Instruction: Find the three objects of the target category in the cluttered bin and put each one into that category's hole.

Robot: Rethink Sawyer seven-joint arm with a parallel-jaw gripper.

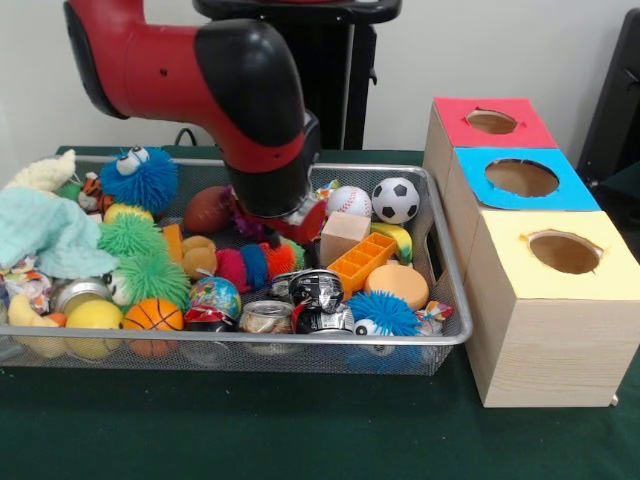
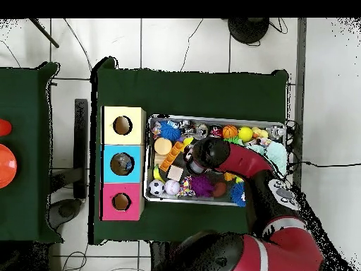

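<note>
while the arm (image 1: 230,90) dips into the bin (image 1: 300,338), gripper's hidden, can't tell its state.
baseball (image 1: 348,201) & soccer ball (image 1: 396,199) just right of wrist; prob. football (image 1: 208,209) at left; holed boxes (image 1: 545,290) farther right.

- This is looking like a robotics lab: a red and black arm (image 1: 215,95) is reaching over a table draped in dark green cloth (image 1: 300,430).
- Cables (image 2: 321,166) are trailing across the pale tiled floor (image 2: 183,42) beside the table.
- A wire bin (image 1: 440,335) of assorted toys and three colour-topped wooden boxes (image 1: 530,300) with holes are sitting on the cloth, arranged as a test setup.
</note>
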